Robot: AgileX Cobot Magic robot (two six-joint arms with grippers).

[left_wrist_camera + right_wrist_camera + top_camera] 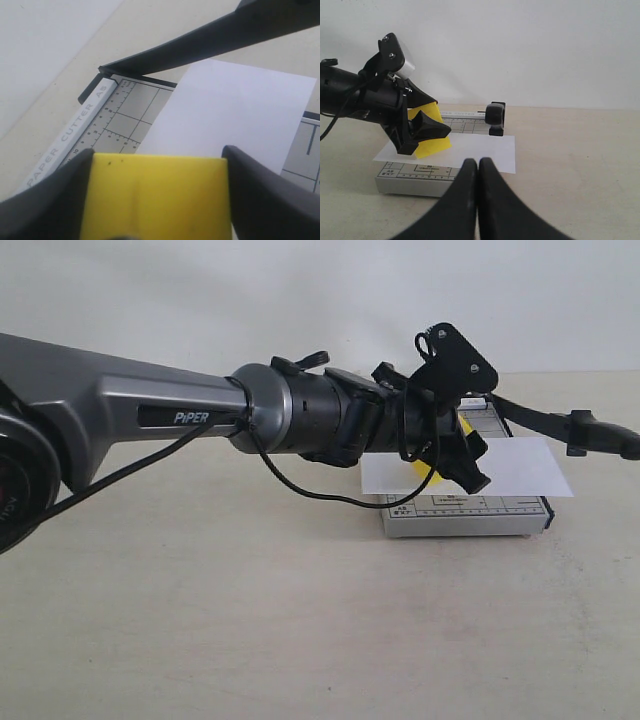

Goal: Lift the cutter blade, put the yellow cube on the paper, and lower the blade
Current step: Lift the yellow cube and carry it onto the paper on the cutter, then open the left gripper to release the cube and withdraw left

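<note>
L pincer (157,160) gripped yellow cube (155,200), bright plain faces, tilted over white paper (230,110); cutter blade (210,42) was raised. R pincer (478,167) clenched, empty.

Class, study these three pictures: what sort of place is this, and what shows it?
Probably a robot test bench: a beige tabletop against a blank white wall, a small grey gridded paper cutter under a white sheet, and a grey PiPER-marked robot arm carrying a yellow cube.
</note>
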